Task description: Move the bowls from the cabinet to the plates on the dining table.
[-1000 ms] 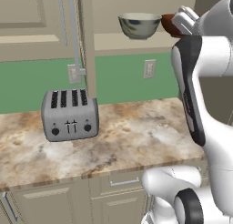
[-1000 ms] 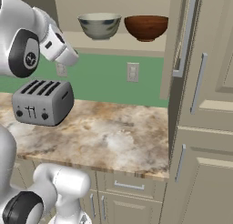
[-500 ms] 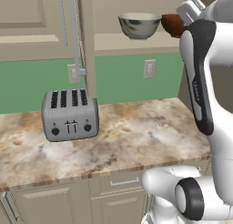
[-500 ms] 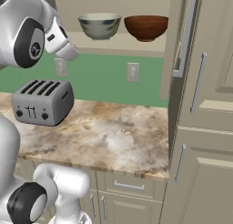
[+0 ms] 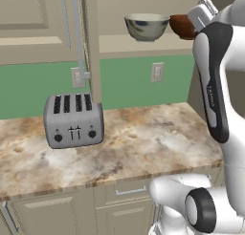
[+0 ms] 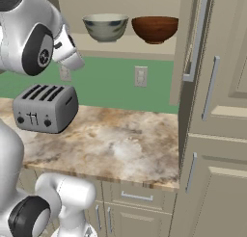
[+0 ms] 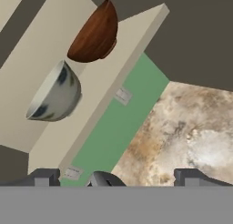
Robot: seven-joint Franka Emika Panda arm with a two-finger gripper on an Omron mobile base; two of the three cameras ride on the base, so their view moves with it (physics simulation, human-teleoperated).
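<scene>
Two bowls stand side by side on the shelf (image 5: 143, 44) of the open cabinet (image 6: 192, 38). The grey-white bowl (image 5: 146, 26) (image 6: 105, 27) (image 7: 57, 93) is on the left. The reddish-brown bowl (image 5: 181, 26) (image 6: 155, 29) (image 7: 95, 34) is on the right. My gripper (image 7: 116, 175) is open and holds nothing, facing the shelf from a distance, apart from both bowls. In the left base view my white hand (image 5: 205, 10) is raised beside the brown bowl and partly covers it. The plates and the dining table are out of view.
A silver toaster (image 5: 73, 120) (image 6: 46, 107) sits on the stone worktop (image 5: 143, 143) under the cabinet. The open cabinet door (image 5: 91, 43) juts out above the toaster. A tall beige unit (image 6: 217, 111) bounds the worktop on the right. Drawers run below.
My arm has swung upward and its upper link now stands more upright. The hand has drifted slightly toward the brown bowl. Both bowls stay where they were.
</scene>
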